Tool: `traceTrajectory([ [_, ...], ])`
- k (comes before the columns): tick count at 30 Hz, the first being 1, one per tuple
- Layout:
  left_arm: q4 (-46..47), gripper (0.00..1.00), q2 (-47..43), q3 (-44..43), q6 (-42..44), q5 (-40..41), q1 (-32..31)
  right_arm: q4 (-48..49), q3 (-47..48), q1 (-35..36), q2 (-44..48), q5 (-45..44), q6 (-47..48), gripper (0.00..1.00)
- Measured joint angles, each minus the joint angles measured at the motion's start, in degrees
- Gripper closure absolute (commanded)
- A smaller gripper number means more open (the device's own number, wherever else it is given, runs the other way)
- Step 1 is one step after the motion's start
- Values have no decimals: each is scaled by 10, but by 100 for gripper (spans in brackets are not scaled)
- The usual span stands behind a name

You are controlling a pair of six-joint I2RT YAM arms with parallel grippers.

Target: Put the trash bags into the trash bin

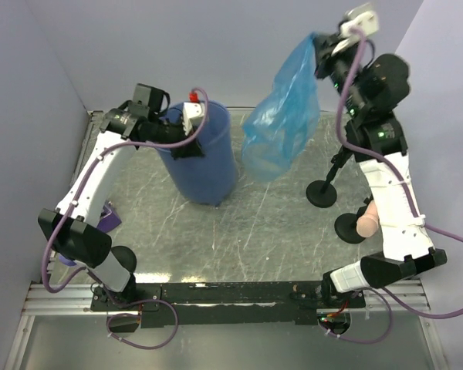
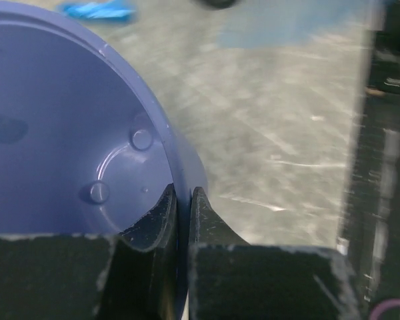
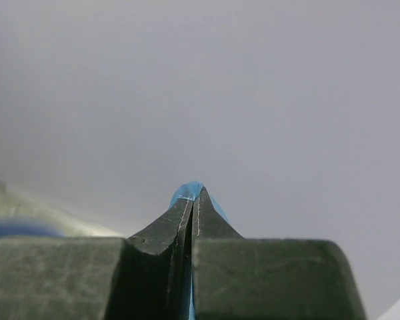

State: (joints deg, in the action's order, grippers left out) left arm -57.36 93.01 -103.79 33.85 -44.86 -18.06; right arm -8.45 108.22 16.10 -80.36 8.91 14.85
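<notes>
Trash bag (image 1: 282,116) of thin translucent blue plastic hangs limp from the right claw (image 1: 318,42), pinched at its top edge, high beside the round tapered blue plastic trash bin (image 1: 208,166). Left claw (image 2: 183,193) clamps the bin's rim. Bag looks light, floppy, slippery; a bunched edge likely grips best.

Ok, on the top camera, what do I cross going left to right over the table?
purple item → trash bin → trash bag → black stand
</notes>
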Motion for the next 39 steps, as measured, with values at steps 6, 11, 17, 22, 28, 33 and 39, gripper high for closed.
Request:
traceTrajectory([
  [6, -59, 98, -3, -3, 70, -53, -38, 38, 132, 0, -44, -13, -19, 100],
  [11, -119, 49, 24, -38, 134, -70, -41, 71, 168, 6, -65, -19, -27, 100],
  [17, -81, 23, 7, -7, 120, -75, -47, 98, 221, 32, -121, -42, -36, 100],
  [22, 113, 19, -114, 114, -57, -42, -47, 123, 243, 68, -166, -64, -15, 100],
  [28, 336, 21, -187, 132, -301, -61, -47, 165, 293, 104, -213, -97, 42, 100],
  [33, 478, 21, -184, 179, -444, -103, -48, 224, 329, 127, -244, -128, 90, 100],
  [39, 552, 19, -131, 181, -503, -107, -86, 264, 344, 138, -275, -149, 133, 100],
])
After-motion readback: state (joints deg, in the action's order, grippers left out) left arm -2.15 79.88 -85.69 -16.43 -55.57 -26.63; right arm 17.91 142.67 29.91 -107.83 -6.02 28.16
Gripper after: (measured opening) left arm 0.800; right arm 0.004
